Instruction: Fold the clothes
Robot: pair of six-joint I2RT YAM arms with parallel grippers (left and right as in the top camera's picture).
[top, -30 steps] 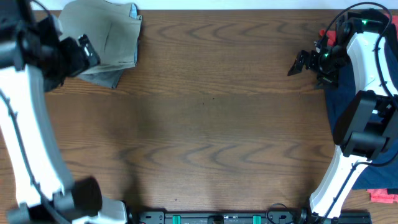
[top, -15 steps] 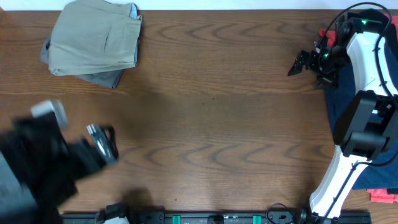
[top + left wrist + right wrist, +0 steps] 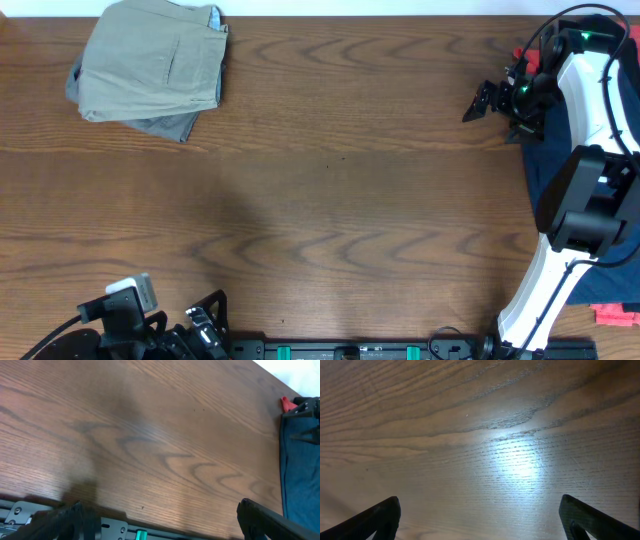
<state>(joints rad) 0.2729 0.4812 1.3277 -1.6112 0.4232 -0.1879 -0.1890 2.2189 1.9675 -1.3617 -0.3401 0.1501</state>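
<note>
The left hand (image 3: 208, 322) and the right hand (image 3: 473, 102) both stand wide, empty. Navy shorts (image 3: 300, 470) lie along the right edge of the tabletop (image 3: 340, 200), just beside the right hand and well apart from the left. Folded khaki shorts (image 3: 150, 60) occupy the far-left corner.

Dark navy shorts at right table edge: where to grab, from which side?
Probably the edge of the dark navy cotton shorts facing the table centre, approached from that side with the open right pincer. That edge lies exposed on the wooden table; the rest is largely hidden under the right arm.
</note>
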